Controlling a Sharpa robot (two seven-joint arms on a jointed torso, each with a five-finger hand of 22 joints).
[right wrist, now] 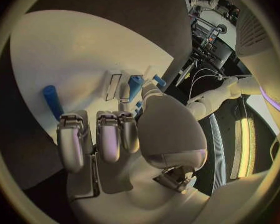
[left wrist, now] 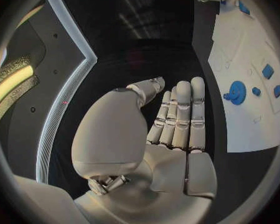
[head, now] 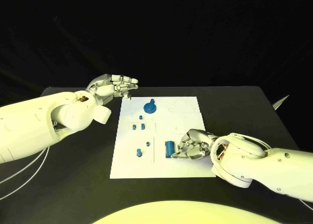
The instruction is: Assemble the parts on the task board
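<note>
The white task board (head: 171, 168) lies in the middle of the black table. A round blue part (head: 150, 108) stands near its far end, and several small blue parts (head: 138, 126) lie along its left half. A blue cylinder (head: 169, 148) lies nearer the front. My right hand (head: 190, 144) hovers right beside the cylinder with its fingers curled in and nothing plainly in them; the right wrist view shows the cylinder (right wrist: 52, 100) just beyond the curled fingers (right wrist: 71, 139). My left hand (head: 116, 86) is raised off the board's far left corner, its fingers (left wrist: 180, 114) straight and holding nothing.
The table's far edge (head: 156, 87) runs just behind the board. A pale pointed object (head: 281, 101) sticks up at the table's right edge. Thin cables (head: 22, 172) trail beneath my left arm. Bare black table (head: 82, 186) flanks the board on both sides.
</note>
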